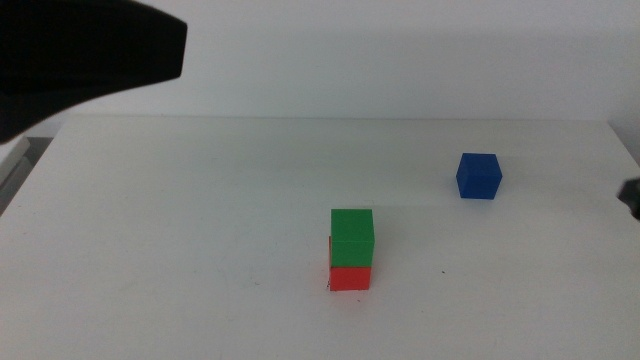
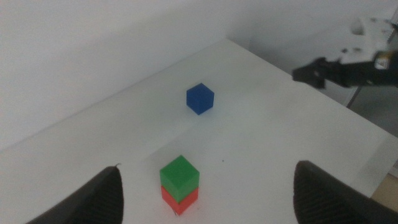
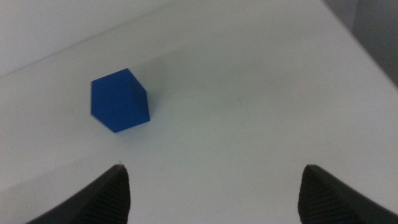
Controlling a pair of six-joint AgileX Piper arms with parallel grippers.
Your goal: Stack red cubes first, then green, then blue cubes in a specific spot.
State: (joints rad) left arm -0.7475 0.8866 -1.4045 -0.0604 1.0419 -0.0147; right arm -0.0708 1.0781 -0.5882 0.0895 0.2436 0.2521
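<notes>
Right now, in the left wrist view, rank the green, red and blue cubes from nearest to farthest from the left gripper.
1. Green cube, atop the stack, beyond the open left gripper's jaws.
2. Red cube, beneath it; nearly level with green.
3. Blue cube, alone, farther out.

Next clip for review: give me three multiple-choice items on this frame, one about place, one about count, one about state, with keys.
1. Where is the green cube?
A. on the red cube
B. beside the blue cube
C. in a hand

2. How many cubes are stacked?
A. one
B. two
C. three

3. What state is the right hand in?
A. shut on the blue cube
B. open, empty
C. shut, empty

Key: 1 A, green sits directly atop red. 2 B, the blue cube stands apart on the table. 3 B, its wrist view shows jaws wide apart, short of the blue cube. The left hand is also open, high up and to the left of the stack.
</notes>
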